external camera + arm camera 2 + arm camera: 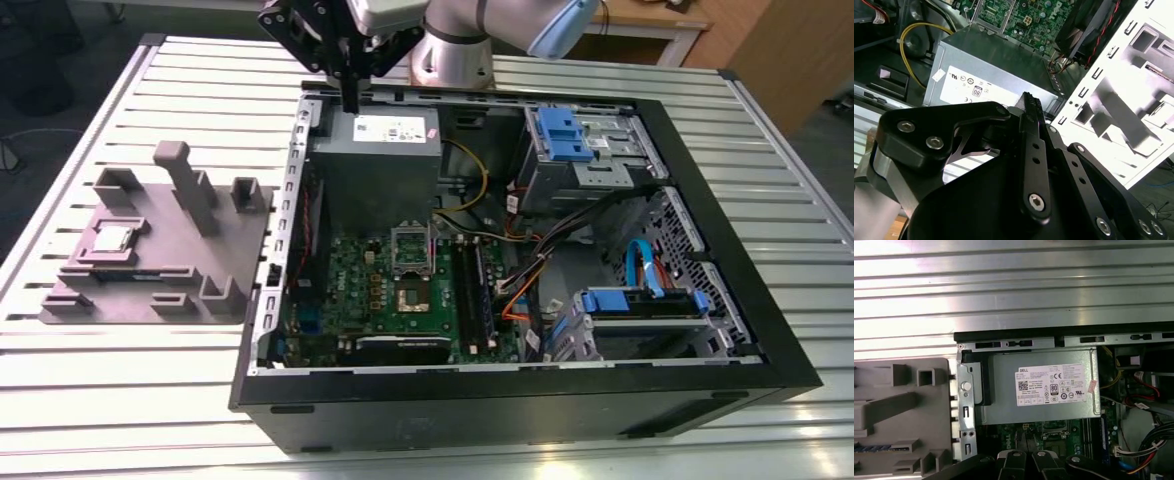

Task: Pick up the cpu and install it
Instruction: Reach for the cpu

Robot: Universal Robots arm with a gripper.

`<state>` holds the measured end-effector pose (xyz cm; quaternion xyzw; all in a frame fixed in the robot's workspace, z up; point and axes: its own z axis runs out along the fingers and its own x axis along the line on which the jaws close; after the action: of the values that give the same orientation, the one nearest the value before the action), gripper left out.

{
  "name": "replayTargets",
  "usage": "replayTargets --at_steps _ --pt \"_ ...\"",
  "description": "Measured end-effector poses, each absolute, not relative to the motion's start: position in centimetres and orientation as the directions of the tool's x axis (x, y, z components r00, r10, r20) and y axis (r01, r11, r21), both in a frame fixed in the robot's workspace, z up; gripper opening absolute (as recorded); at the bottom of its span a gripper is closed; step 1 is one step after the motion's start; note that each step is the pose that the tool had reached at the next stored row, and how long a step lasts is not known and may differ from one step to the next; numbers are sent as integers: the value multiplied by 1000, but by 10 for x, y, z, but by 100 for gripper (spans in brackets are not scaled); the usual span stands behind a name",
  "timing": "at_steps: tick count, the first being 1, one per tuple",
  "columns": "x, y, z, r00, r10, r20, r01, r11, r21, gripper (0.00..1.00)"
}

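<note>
**Over the power supply, pincer closed and empty**

From where I stand, the pincer (350,102) hangs above the grey power supply (378,160) at the far end of the open computer case (534,400), touching nothing. It is drawn together with nothing gripped. In the second wrist view its fingers (1032,150) lie flat against each other.

The cpu (112,238) is well apart from it, outside the case. It sits flat, shiny top up, in a pocket of the grey tray (134,312). The tray rests on the slatted metal table (134,420), toward the exterior view's left.

Inside the case, the socket (411,292) on the green motherboard (387,270) looks uncovered, with its metal bracket (411,243) standing upright behind it.

The chip looks small, thin and stiff, and I'd judge it very light. The polished metal top is likely slick, so a grip there would slide. The underside is hidden, but I'd expect it to be delicate and easily damaged by a scrape or a tilt. The sensible hold seems to be on two opposite side edges, with gentle pressure and the chip kept level. I cannot tell how much room the pocket's walls leave for fingers beside it.
</note>
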<state>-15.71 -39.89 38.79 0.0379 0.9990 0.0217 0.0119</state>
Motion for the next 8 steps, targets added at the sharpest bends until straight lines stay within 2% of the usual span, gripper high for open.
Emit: replayTargets --at_steps 8 --pt "-158 -399 388 -997 76 -22 75 996 44 10"
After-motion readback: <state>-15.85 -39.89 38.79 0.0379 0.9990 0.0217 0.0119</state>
